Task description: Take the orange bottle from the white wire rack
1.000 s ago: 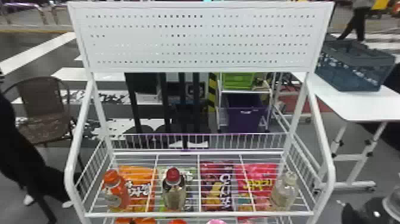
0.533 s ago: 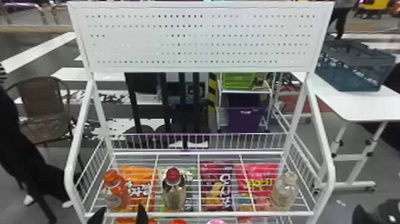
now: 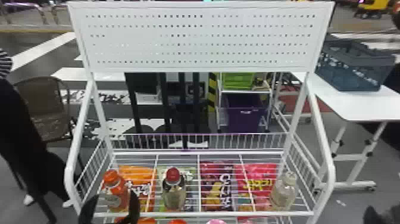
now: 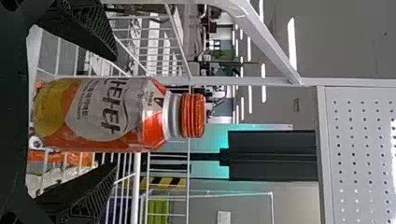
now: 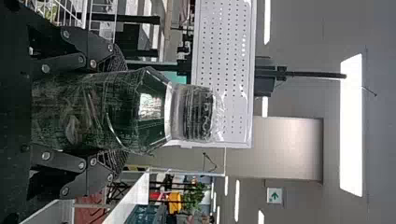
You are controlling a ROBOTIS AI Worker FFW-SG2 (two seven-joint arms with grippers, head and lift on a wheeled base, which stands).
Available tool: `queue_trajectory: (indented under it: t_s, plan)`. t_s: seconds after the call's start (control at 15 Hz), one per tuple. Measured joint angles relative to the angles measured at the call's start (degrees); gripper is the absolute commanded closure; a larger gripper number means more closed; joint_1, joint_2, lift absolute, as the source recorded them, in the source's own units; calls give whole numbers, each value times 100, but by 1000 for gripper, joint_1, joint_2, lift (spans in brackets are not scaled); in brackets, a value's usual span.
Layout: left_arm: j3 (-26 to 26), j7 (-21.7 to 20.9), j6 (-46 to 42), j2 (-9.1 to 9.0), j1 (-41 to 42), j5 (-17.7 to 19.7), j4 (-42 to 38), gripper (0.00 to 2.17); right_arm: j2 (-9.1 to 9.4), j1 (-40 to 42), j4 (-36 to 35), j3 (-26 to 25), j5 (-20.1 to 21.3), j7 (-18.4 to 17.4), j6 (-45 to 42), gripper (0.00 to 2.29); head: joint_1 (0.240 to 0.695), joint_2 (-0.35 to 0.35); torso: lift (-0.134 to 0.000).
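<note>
Head view, near seven-thirty: my left fingers [image 3: 134,205] stand wide around the orange bottle [image 3: 114,190], probably for even closing; right wrist view: my right fingers [image 5: 116,163] hold a clear bottle [image 5: 102,112].

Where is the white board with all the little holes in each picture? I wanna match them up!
Head view: the holey board is up high, across the middle.
Left wrist view: the holey board is higher than the orange bottle.
Right wrist view: the holey board is behind the clear bottle.
Shared landmark: the rack's white wires.
</note>
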Motion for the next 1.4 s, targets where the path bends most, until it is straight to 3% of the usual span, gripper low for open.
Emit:
queue_trajectory:
  t_s: [0.13, 0.2, 0.33, 0.4, 0.67, 0.87, 1.13, 1.4]
  plan:
    - [2, -27, 20, 10, -197, 21, 71, 107, 0, -17, 0, -26, 3, 0, 21, 1015, 499, 0, 0]
    - [3, -37, 35, 11, -280, 27, 92, 525, 0, -29, 0, -35, 4, 0, 34, 1015, 499, 0, 0]
    - [6, -54, 292, 21, -358, 51, 74, 1889, 0, -50, 12, -58, -4, 0, 49, 1015, 499, 0, 0]
    - [12, -52, 504, 28, -368, 71, 20, 2128, 0, -61, 23, -74, -16, 0, 57, 1015, 499, 0, 0]
    - [22, -29, 1098, 78, -225, 106, -423, 2138, 0, -164, 44, -89, -47, 0, 141, 1015, 499, 0, 0]
    - [144, 15, 1571, 155, 134, 77, -1350, 2138, 0, -272, 23, -69, -44, 0, 334, 1015, 499, 0, 0]
    - [662, 114, 3439, 403, 1020, 78, -3779, 2135, 0, -329, -3, -38, -23, 0, 437, 1015, 499, 0, 0]
    - [1385, 23, 4943, 519, 1971, 151, -5970, 2135, 0, -319, -19, -29, -11, 8, 426, 1015, 499, 0, 0]
